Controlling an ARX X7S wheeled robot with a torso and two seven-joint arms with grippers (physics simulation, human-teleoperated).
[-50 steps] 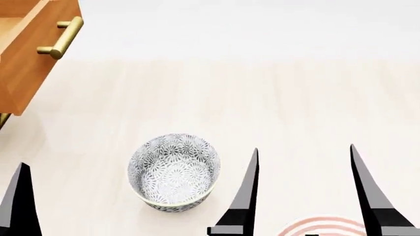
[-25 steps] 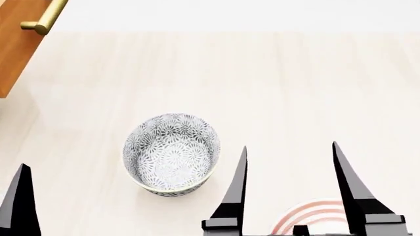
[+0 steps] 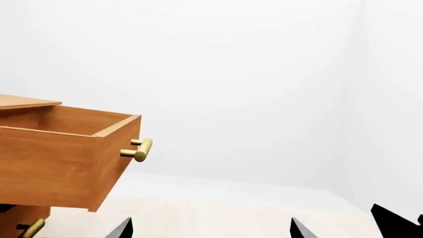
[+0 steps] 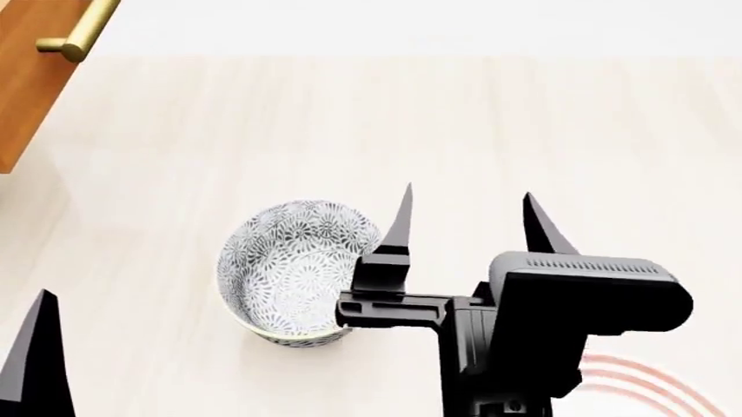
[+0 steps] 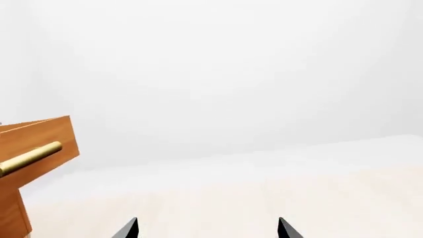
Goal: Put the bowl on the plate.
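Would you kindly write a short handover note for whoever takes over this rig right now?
Right end effector: open, empty, raised just right of the bowl; its left fingertip shows by the bowl's right rim, contact unclear.
Left end effector: only one fingertip in the head view; open and empty in its wrist view, away from the bowl.
Bowl: upright on the table, not gripped.
Plate: at the near right, mostly hidden behind the right arm, nothing seen on it.
Done: the right arm's approach only.
Left: grip the bowl, lift it, set it on the plate.
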